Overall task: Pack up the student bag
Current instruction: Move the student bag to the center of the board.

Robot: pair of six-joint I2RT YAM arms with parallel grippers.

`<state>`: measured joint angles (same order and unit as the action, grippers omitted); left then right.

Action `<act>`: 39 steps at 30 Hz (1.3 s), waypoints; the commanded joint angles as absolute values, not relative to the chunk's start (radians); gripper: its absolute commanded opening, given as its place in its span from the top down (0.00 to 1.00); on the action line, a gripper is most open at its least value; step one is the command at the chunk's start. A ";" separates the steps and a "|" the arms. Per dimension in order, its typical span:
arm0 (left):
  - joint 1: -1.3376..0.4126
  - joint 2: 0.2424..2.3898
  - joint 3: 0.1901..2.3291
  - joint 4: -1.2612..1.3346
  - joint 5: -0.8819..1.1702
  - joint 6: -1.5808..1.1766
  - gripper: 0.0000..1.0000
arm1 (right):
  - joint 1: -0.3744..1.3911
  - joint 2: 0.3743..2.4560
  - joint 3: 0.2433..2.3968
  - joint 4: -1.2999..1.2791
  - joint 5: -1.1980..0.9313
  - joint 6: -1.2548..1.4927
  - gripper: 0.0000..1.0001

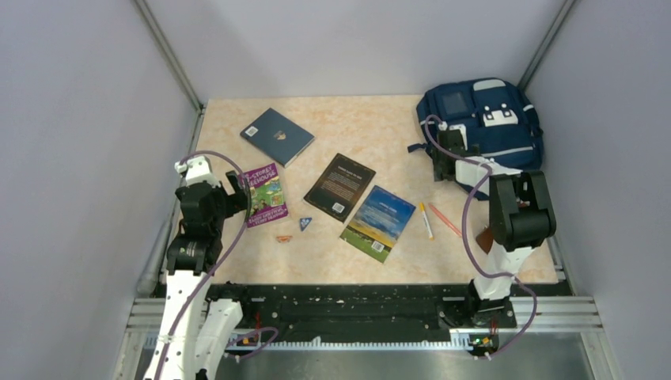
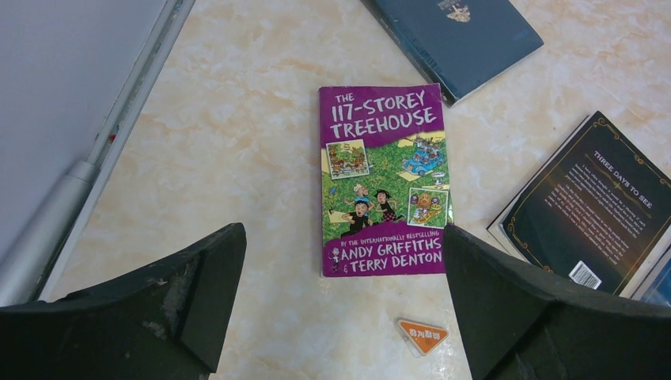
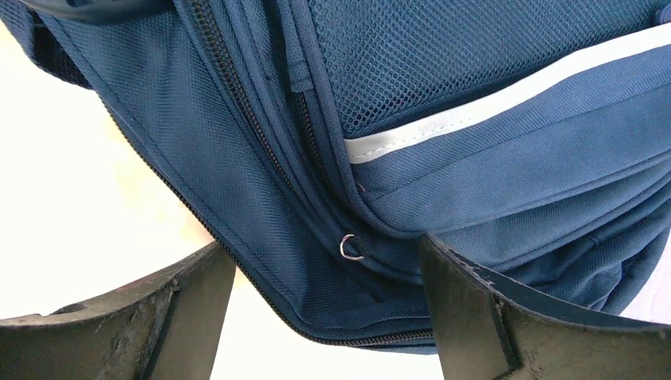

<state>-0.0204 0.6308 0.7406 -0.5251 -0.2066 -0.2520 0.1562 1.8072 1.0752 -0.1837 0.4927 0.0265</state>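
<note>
The student bag [image 1: 494,119], navy blue with white patches, lies at the table's back right. My right gripper [image 1: 445,150] is open at its near left edge. In the right wrist view the bag's fabric [image 3: 443,158], a zip line and a small metal ring [image 3: 351,247] sit between the open fingers [image 3: 328,309], which hold nothing. My left gripper [image 1: 237,194] is open and empty at the left, just beside the purple "117-Storey Treehouse" book [image 1: 263,194]. In the left wrist view the book [image 2: 385,182] lies just beyond the open gripper [image 2: 344,301].
A dark blue book [image 1: 277,136] lies at the back left, a black book [image 1: 340,186] and a blue-green book [image 1: 378,223] mid-table. Two pens [image 1: 431,220] lie near the bag. A blue triangle [image 1: 305,224] and an orange triangular eraser [image 2: 422,336] lie near the purple book. Walls enclose three sides.
</note>
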 commanded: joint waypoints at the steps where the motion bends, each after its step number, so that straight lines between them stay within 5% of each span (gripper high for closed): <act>1: -0.016 0.631 0.776 -0.500 -0.199 -0.238 0.02 | 0.167 1.832 1.066 -0.203 0.534 0.019 0.20; 10: -0.016 0.625 0.775 -0.500 -0.206 -0.236 0.02 | 0.181 1.821 1.135 -0.186 0.509 -0.034 0.97; 11: -0.016 0.623 0.775 -0.500 -0.208 -0.236 0.02 | 0.185 1.816 1.153 -0.189 0.503 -0.041 1.00; 24: -0.015 0.599 0.774 -0.500 -0.213 -0.235 0.02 | 0.425 1.732 1.455 -0.479 0.453 -0.015 1.00; 38: -0.016 0.591 0.771 -0.499 -0.193 -0.234 0.02 | 0.740 2.018 1.780 -0.560 0.239 0.273 1.00; 39: -0.016 0.592 0.769 -0.499 -0.190 -0.233 0.02 | 0.758 2.035 1.815 -0.566 0.243 0.271 0.93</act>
